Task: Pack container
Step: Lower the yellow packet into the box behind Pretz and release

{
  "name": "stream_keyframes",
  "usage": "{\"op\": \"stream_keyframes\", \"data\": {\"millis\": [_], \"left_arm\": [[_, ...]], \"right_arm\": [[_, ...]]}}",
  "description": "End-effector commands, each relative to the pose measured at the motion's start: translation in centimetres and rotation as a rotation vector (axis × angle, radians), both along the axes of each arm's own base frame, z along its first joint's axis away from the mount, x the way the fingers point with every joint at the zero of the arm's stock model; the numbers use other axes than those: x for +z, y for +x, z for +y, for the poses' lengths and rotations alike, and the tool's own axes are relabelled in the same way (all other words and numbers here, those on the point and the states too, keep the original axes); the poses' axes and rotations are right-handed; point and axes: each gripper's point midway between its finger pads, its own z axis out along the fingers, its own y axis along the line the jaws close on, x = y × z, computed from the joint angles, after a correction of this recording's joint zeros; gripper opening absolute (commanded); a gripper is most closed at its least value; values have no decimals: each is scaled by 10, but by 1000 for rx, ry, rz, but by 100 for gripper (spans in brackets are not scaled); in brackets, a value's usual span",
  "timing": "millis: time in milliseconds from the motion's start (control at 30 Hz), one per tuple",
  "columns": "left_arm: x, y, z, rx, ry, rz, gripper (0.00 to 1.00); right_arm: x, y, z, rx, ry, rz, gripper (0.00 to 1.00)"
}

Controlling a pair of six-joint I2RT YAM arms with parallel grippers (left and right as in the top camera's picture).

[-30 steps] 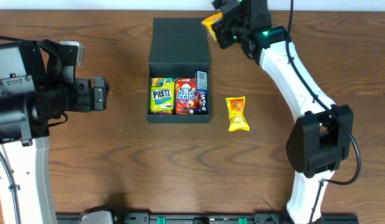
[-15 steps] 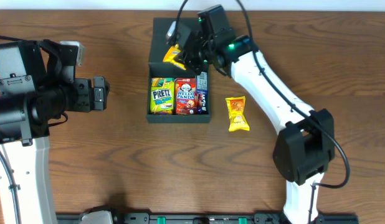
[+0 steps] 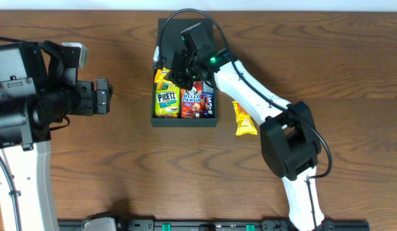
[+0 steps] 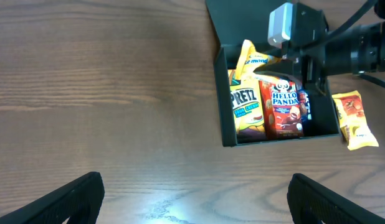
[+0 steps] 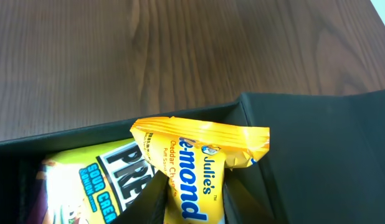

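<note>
The dark container [image 3: 184, 122] lies open at the table's middle back, its flap lid [image 3: 179, 29] folded away behind it. Inside stand a Pretz box [image 3: 166, 101], a Hello Panda box [image 3: 191, 101] and a blue packet [image 3: 208, 96]. My right gripper [image 3: 176, 74] is over the container's back left corner, shut on a yellow Julie's snack packet [image 5: 205, 162] that hangs at the Pretz box's back edge [image 4: 248, 59]. My left gripper [image 4: 192, 202] is open and empty over bare wood, left of the container.
A second yellow snack packet [image 3: 245, 120] lies on the table right of the container, partly under my right arm; it also shows in the left wrist view [image 4: 354, 118]. My left arm [image 3: 31, 96] stands at the table's left side.
My right gripper has carried the yellow packet from beyond the lid's right corner leftward and down into the container's back left corner. The left arm has not moved.
</note>
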Motion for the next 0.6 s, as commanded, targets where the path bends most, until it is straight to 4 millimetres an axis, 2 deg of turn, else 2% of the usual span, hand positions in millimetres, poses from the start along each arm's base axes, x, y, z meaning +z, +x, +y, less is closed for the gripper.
{"op": "stream_keyframes", "data": {"millis": [0, 233, 267, 367, 400, 567], "left_arm": [[6, 1, 2, 11, 4, -19, 95], [6, 1, 2, 11, 4, -19, 95], [6, 1, 2, 11, 4, -19, 95], [6, 1, 2, 11, 4, -19, 95], [6, 1, 2, 11, 4, -19, 95], [6, 1, 2, 11, 4, -19, 95]], "right_arm": [[-5, -2, 6, 27, 4, -1, 24], [-15, -1, 6, 26, -5, 13, 27], [-15, -1, 6, 26, -5, 12, 31], [-14, 0, 6, 23, -2, 8, 64], [-13, 1, 5, 22, -1, 7, 72], [7, 3, 4, 15, 20, -20, 81]]}}
